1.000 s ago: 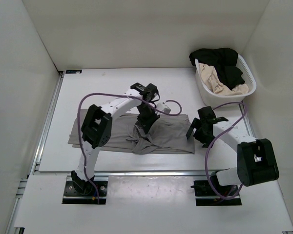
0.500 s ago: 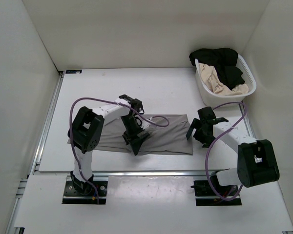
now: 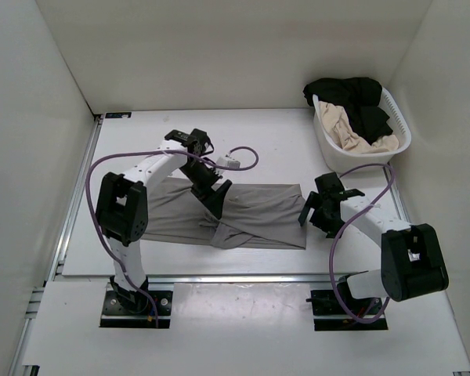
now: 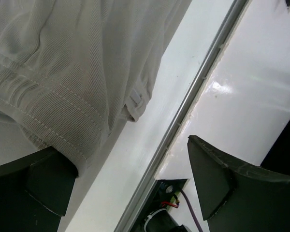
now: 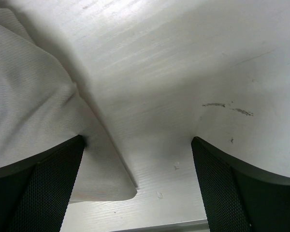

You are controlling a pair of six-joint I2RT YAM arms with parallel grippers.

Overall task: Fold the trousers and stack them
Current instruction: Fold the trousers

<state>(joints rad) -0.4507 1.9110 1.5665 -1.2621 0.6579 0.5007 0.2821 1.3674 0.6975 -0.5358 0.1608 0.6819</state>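
Note:
The grey trousers [image 3: 258,211] lie stretched out left to right on the white table [image 3: 141,141], with a bunched fold near their front middle. My left gripper [image 3: 213,199] hovers over their middle, open and empty. In the left wrist view the gathered waistband [image 4: 48,111] lies beside the left gripper [image 4: 123,145], and bare table shows between the fingers. My right gripper [image 3: 313,211] stands open at the trousers' right end. In the right wrist view a corner of the trousers [image 5: 34,116] reaches under the left finger of the right gripper [image 5: 137,140], which holds nothing.
A white basket [image 3: 329,145] at the back right holds a black garment [image 3: 352,98] and a beige garment [image 3: 352,133]. A metal rail [image 3: 219,276] runs along the table's near edge. White walls enclose the table on three sides.
My left gripper has opened and let go of the trousers, after moving left and then back toward the far side. The cloth has settled with a bunched fold. The right arm has not moved.

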